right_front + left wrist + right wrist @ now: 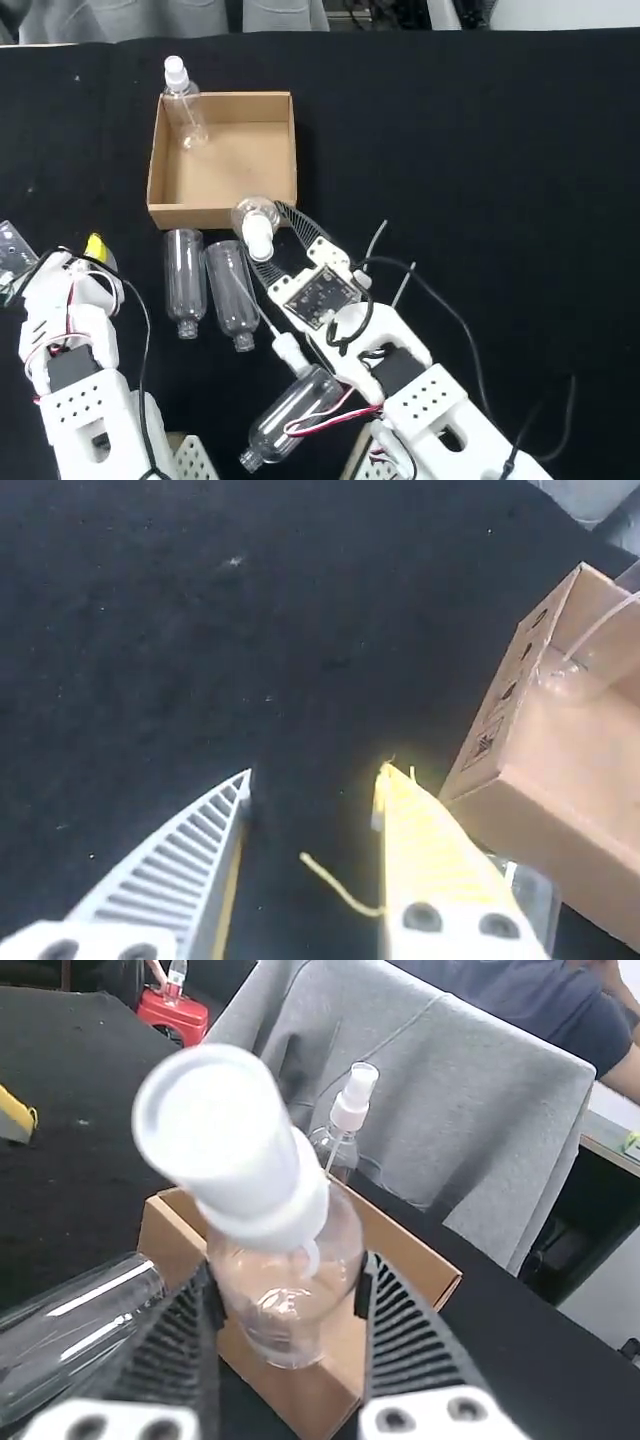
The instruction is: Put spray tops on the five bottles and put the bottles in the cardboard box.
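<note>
My right gripper point(272, 216) is shut on a clear bottle point(257, 228) with a white spray top, tilted just outside the near right corner of the cardboard box point(158, 170). In the right wrist view that bottle point(285, 1260) sits between the black fingers point(405, 1345), in front of the box point(420, 1272). A second spray-topped bottle point(185, 108) leans in the box's far left corner. Two uncapped bottles point(184, 282) point(232, 292) lie side by side in front of the box. Another point(292, 415) lies by the right arm's base, and a loose spray top point(288, 350) is next to it. My left gripper point(315, 775) stands open over bare cloth left of the box point(560, 760).
The table is covered in black cloth. The left arm's base point(75, 400) stands at the near left, with its yellow finger point(95, 247) pointing toward the table's far edge, left of the box. Cables point(440, 300) trail from the right arm. A grey-draped chair point(440, 1110) stands beyond the table's far edge.
</note>
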Available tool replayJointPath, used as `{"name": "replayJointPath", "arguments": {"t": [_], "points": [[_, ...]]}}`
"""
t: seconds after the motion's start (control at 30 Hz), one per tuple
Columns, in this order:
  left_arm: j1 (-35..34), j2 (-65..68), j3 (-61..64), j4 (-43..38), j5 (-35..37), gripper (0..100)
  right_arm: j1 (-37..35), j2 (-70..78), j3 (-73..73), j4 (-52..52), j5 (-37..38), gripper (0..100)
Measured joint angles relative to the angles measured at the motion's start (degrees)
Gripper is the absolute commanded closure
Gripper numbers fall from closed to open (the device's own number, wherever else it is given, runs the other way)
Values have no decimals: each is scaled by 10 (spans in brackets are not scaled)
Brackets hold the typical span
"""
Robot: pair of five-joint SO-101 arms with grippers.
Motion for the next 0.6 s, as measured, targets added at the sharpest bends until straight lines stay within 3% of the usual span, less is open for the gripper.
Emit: {"name": "replayJointPath", "arguments": {"t": [0.3, 0.6], "points": [[0, 0, 0, 0, 0, 818, 0, 0, -111, 215, 0, 987], [0, 0, 0, 0, 0, 818, 0, 0, -185, 246, 0, 987]]}}
